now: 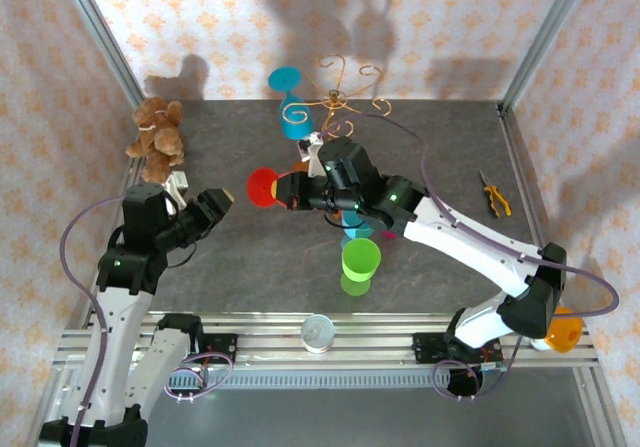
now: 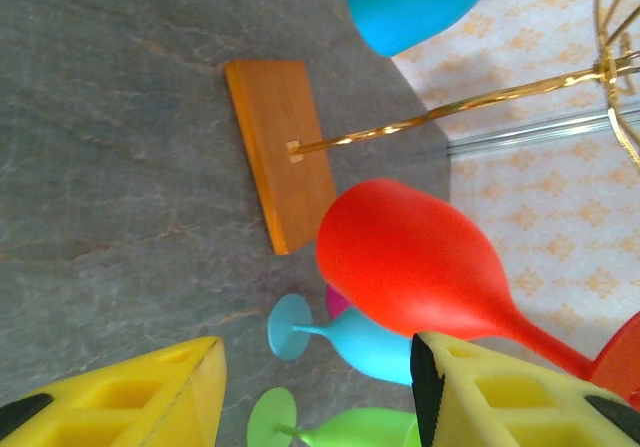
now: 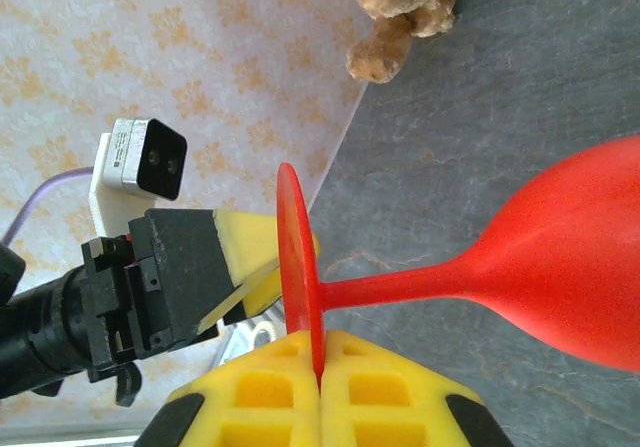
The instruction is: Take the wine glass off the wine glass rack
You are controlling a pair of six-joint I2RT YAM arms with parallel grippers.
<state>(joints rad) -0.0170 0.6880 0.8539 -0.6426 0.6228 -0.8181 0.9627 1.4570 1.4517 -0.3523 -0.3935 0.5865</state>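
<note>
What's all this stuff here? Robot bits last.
rack: 1, gold wire on wooden base, back middle
blue glass: 2, blue, one hanging on rack, another standing under right arm
red glass: 1, red, held upside down
green glass: 1, green, standing front middle
pink thing: 1, pink, mostly hidden
teddy bear: 1, brown, back left
pliers: 1, yellow-handled, right side
tin: 1, silver, front rail
orange thing: 1, orange, front right
table: 1, grey
left gripper: 1, yellow fingers, open beside red glass
right gripper: 1, yellow fingers, shut on red glass's foot
</note>
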